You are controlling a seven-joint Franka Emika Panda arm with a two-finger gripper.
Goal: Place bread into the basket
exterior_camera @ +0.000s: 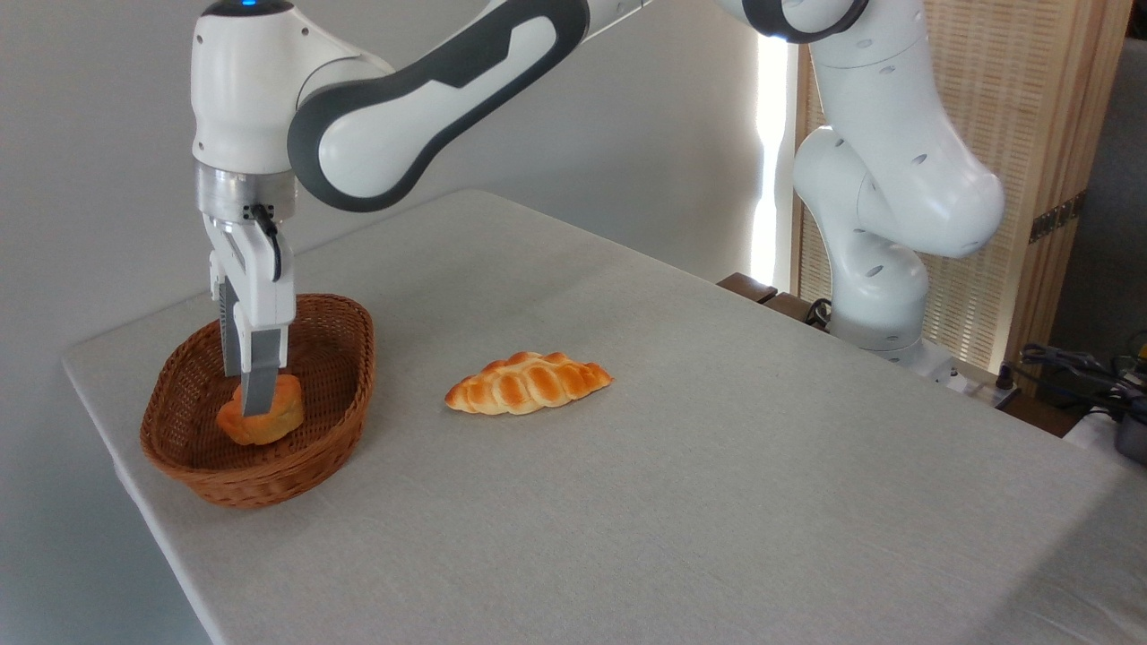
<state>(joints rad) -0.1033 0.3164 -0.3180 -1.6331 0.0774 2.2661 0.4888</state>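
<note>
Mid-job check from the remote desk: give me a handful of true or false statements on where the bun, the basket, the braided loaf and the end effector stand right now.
1. The bun is inside the wicker basket. True.
2. The braided loaf lies in the basket too. False: it lies on the table, to the right of the basket and apart from it.
3. The end effector is raised well above the basket rim. False: its fingers reach down inside the basket, at the bun.
4. The basket sits near the table's left edge. True.
5. The basket holds two buns. False: only one shows in it.
</note>
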